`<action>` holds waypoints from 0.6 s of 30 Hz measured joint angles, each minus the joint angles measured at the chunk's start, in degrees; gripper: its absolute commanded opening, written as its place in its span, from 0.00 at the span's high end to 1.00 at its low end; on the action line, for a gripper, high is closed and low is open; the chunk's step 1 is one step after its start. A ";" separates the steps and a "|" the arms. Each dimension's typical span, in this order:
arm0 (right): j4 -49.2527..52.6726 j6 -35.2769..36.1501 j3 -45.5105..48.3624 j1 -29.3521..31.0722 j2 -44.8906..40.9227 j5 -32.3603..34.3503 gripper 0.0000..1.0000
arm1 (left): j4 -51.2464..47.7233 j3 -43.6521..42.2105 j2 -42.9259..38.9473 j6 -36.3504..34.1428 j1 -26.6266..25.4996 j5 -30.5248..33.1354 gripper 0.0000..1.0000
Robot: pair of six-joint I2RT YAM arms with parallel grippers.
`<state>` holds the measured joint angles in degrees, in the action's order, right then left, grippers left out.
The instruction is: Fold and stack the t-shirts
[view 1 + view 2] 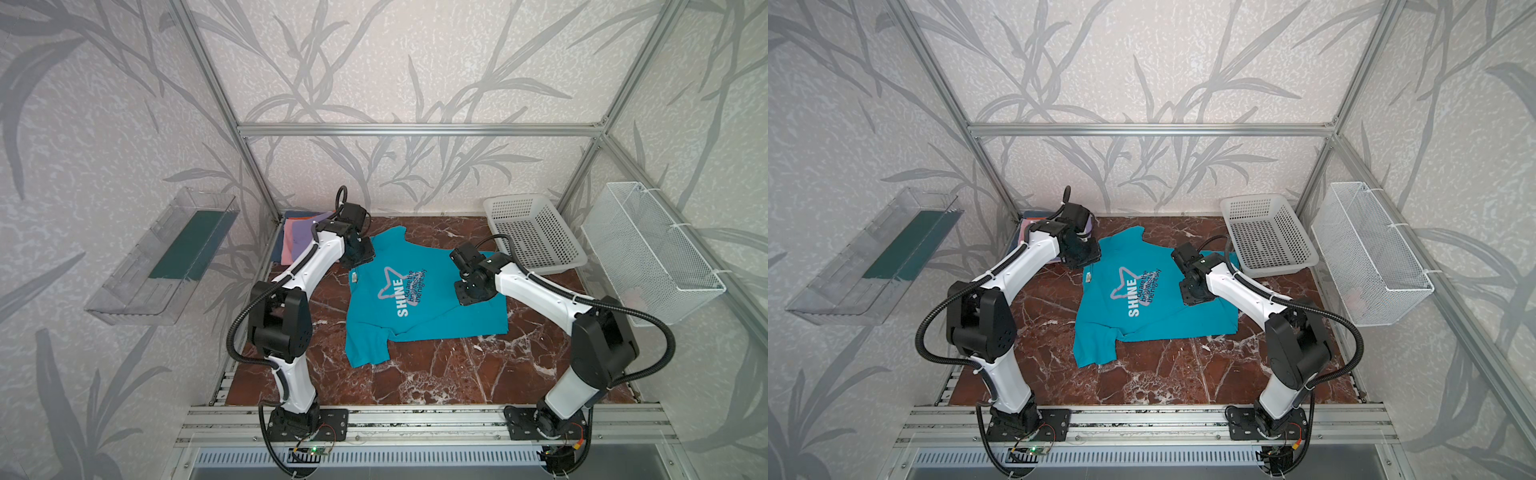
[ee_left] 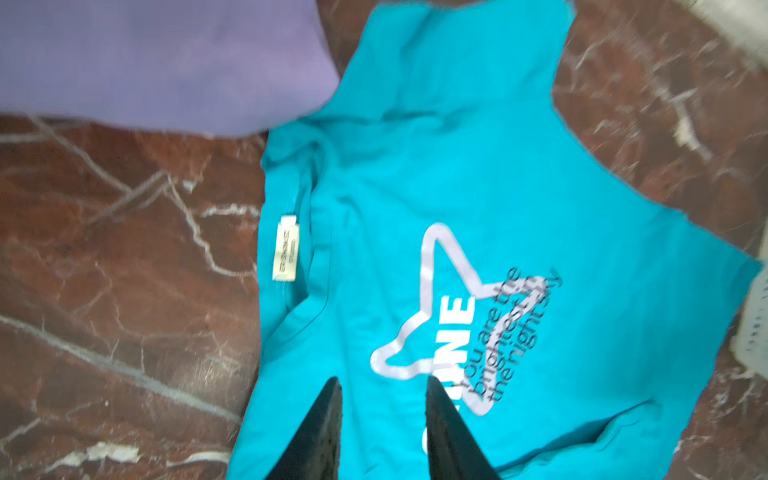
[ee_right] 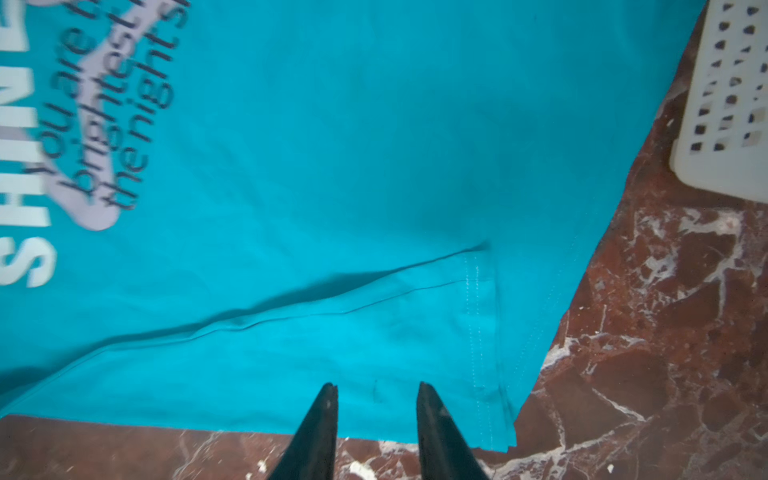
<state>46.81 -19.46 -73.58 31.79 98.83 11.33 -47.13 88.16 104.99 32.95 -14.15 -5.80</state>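
Note:
A teal t-shirt (image 1: 449,324) (image 1: 1167,320) with a white "SHINE" print lies print-up on the marble table, collar to the left and hem to the right. A long crease runs along its near side (image 3: 332,299). My left gripper (image 1: 357,259) (image 2: 382,384) hovers over the collar end, open, with only cloth beneath its fingers. My right gripper (image 1: 473,291) (image 3: 376,388) hangs over the hem end near the shirt's front edge, open and empty. Folded t-shirts, lilac (image 1: 303,237) (image 2: 166,62) on top and pink (image 1: 286,249) under it, are stacked at the back left, partly hidden by the left arm.
A white perforated basket (image 1: 519,198) (image 3: 727,104) stands at the back right, close to the teal shirt's hem. A wire basket (image 1: 648,249) hangs on the right wall and a clear tray (image 1: 166,257) on the left wall. Bare marble (image 1: 457,374) lies in front of the shirt.

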 measured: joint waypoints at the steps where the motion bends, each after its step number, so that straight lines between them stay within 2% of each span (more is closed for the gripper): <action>1: 0.00 0.00 -0.02 -0.42 1.07 0.24 0.64 | 0.31 -2.19 -0.13 0.00 -0.04 -0.02 0.64; 6: 0.28 0.28 -1.29 -4.02 8.41 0.94 0.56 | 1.44 -13.84 -0.13 0.09 -0.07 -0.15 0.64; 18: 0.24 2.16 -8.57 -10.12 16.81 1.16 0.60 | 6.97 -21.97 -0.24 2.54 -0.07 -1.40 0.66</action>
<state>47.05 -17.30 -82.15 21.67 115.63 12.49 -40.16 66.19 104.75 35.48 -14.22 -7.20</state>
